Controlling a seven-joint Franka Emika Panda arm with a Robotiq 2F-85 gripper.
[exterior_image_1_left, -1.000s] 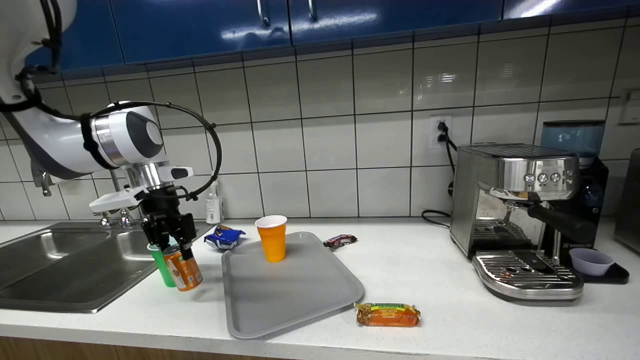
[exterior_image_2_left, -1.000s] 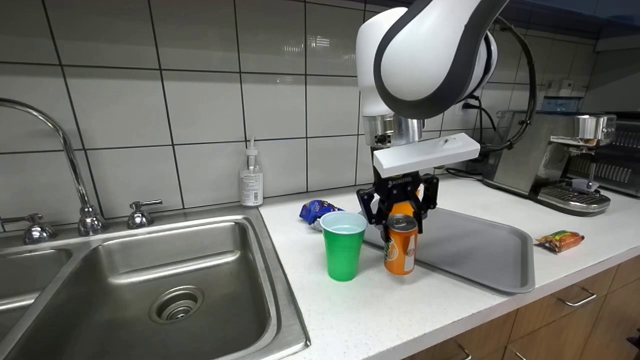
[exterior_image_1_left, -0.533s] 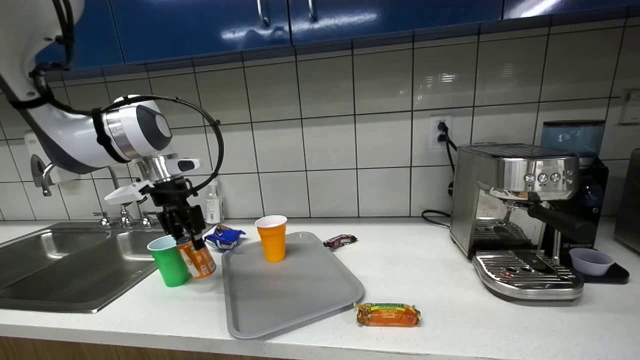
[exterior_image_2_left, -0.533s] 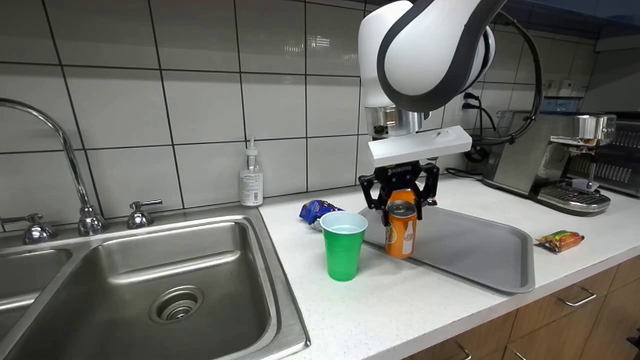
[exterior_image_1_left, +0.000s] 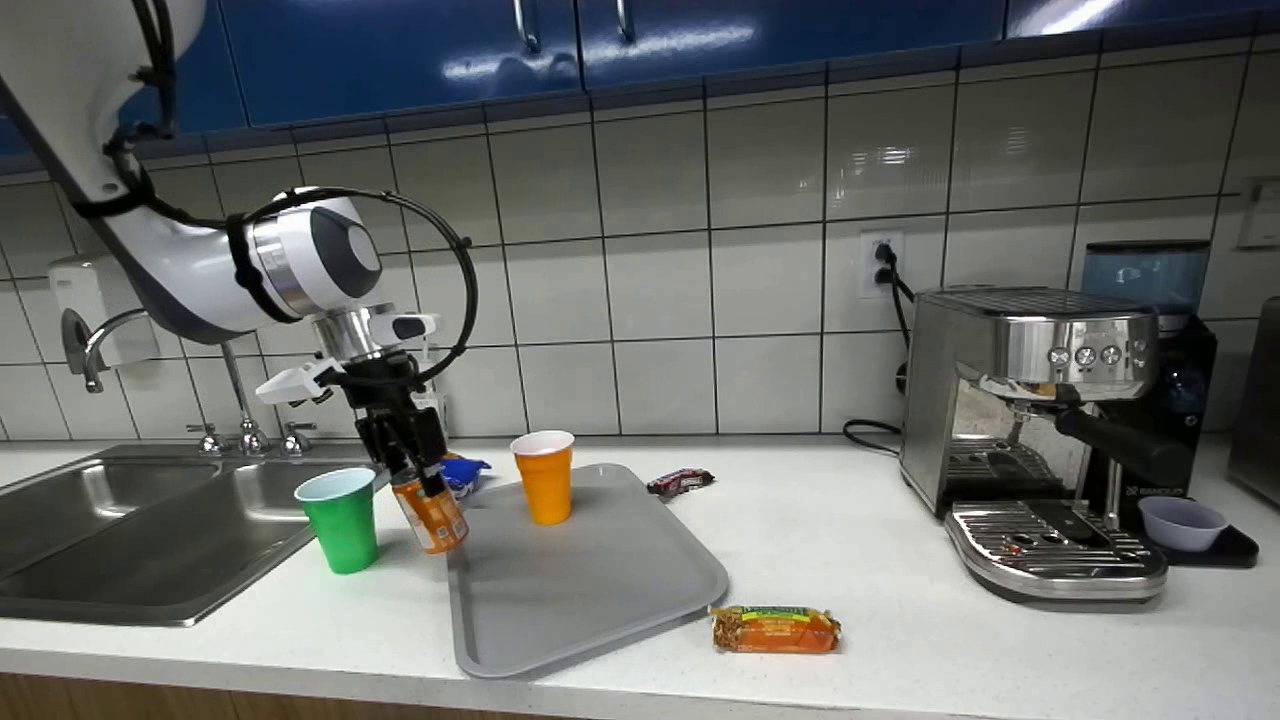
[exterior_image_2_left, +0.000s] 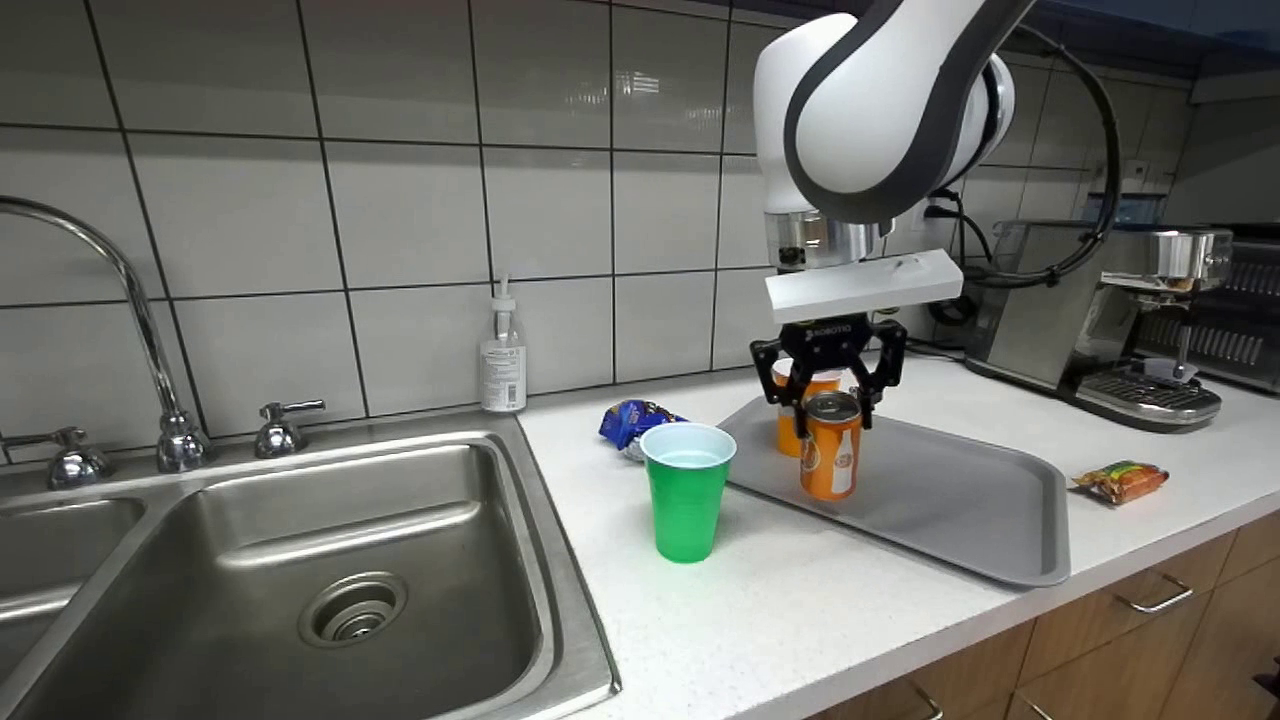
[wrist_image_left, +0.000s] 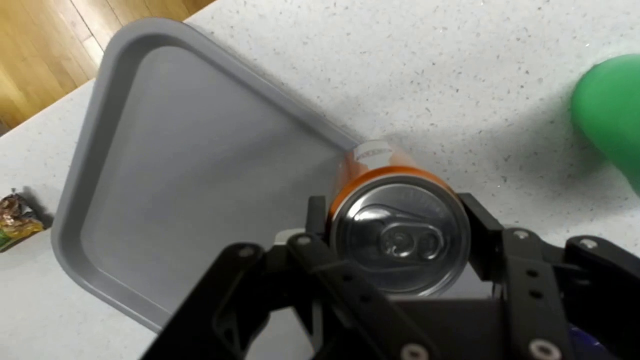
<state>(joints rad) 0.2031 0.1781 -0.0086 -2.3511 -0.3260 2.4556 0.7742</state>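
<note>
My gripper (exterior_image_2_left: 833, 420) is shut on an orange soda can (exterior_image_2_left: 830, 468), with a finger on either side near its top. In the wrist view the can's silver lid (wrist_image_left: 400, 235) faces the camera between the dark pads (wrist_image_left: 477, 230). The can hangs over the near-sink edge of the grey tray (exterior_image_1_left: 590, 600), tilted in an exterior view (exterior_image_1_left: 435, 522). Its base appears to be off the surface. An orange cup (exterior_image_1_left: 546, 480) stands on the tray, partly hidden behind the gripper in an exterior view (exterior_image_2_left: 788, 435). Beside the can, on the counter, stands a green cup (exterior_image_2_left: 687, 500).
A blue packet (exterior_image_2_left: 635, 425) lies behind the green cup. Near the tray are a dark-wrapped bar (exterior_image_1_left: 681, 482) and an orange snack packet (exterior_image_1_left: 776, 630). The steel sink (exterior_image_2_left: 380, 540) borders the counter; a coffee machine (exterior_image_1_left: 1030, 420) and a soap bottle (exterior_image_2_left: 502, 355) stand against the wall.
The arm has carried the can away from the green cup and up to the tray, staying at about the same height. The grip on the can looks the same; the cups and packets have stayed put.
</note>
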